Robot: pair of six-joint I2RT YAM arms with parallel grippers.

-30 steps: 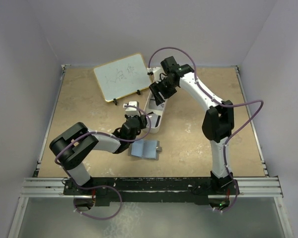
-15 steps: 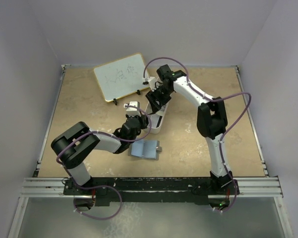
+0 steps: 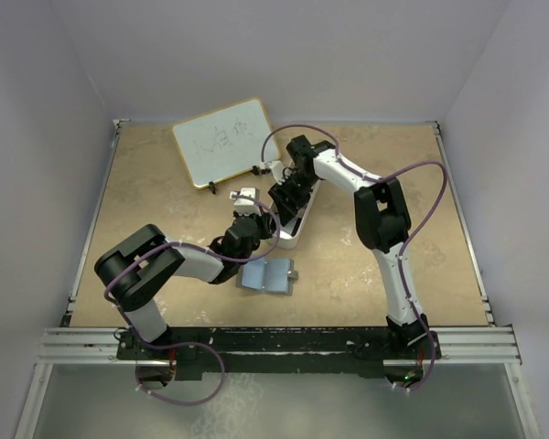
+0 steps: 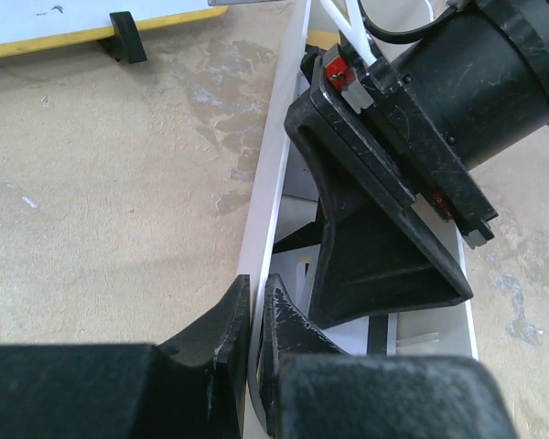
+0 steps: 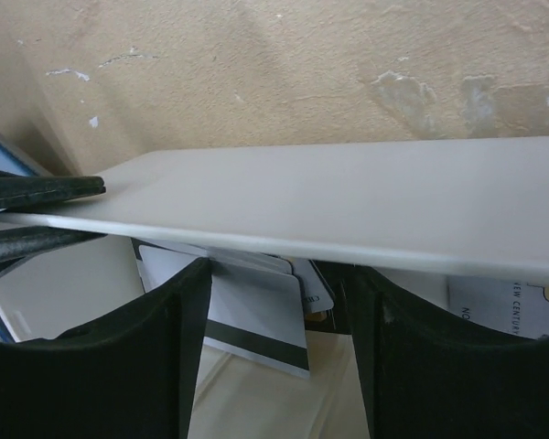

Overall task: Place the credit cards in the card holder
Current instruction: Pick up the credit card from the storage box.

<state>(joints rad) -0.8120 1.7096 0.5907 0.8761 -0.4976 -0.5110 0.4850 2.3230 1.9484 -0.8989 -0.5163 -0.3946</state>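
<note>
Claw [image 5: 273,279] spread, striped white-grey card [image 5: 256,315] between fingers, white tray [image 5: 348,210] rim above

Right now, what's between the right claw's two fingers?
A white credit card with a dark stripe, lying in the white tray; the right claw stands open either side of it. The right wrist view shows it.

Credit cards [image 5: 256,306] smooth — tray [image 5: 348,210] matt white plastic — table [image 5: 256,55] rough.

The right gripper [image 5: 273,384] fills the inside of the white tray [image 4: 273,174], its spread fingers [image 5: 169,366] flanking the credit cards [image 5: 256,311]. The left gripper [image 4: 254,293] pinches the tray's left wall and blocks that side. The whiteboard [image 3: 221,140] stands beyond the tray, and bare table [image 3: 421,201] lies open to the right.
</note>
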